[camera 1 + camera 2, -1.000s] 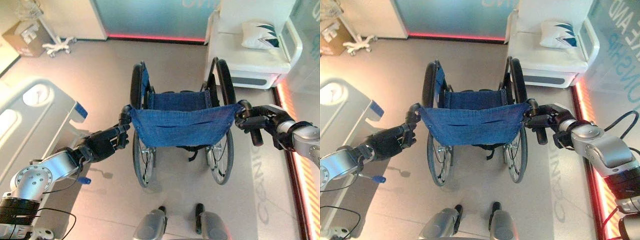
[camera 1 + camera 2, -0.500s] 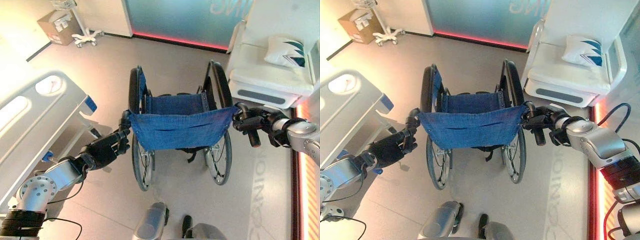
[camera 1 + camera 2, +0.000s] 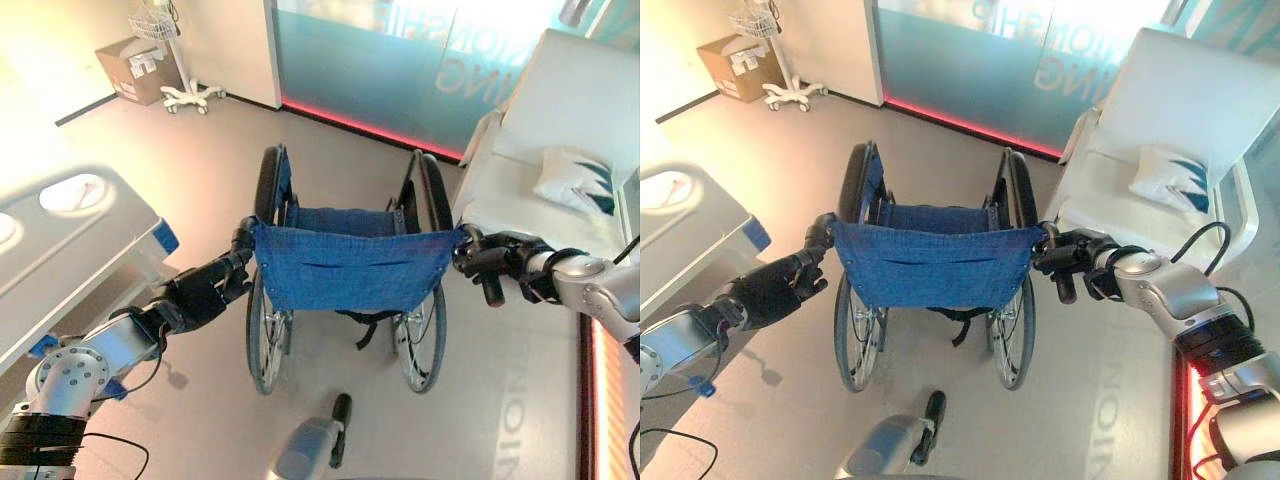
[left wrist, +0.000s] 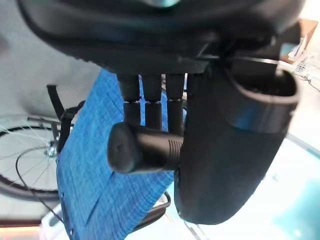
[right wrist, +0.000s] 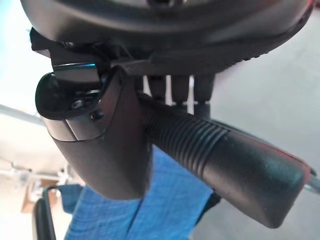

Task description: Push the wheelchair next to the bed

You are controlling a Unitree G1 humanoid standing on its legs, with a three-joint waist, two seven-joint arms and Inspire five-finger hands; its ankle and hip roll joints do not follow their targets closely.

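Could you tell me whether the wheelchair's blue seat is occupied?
No, the wheelchair's blue seat is bare.

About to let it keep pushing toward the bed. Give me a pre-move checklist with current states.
1. Left hand curled round the left push handle: ok.
2. Right hand curled round the right push handle: ok.
3. Wheelchair upright, both big wheels on the floor: ok.
4. Floor just ahead of the wheelchair free of obstacles: ok.
5. Wheelchair alongside the bed: not ok, the bed lies off to the left with a gap.
6. Brakes released: cannot tell.
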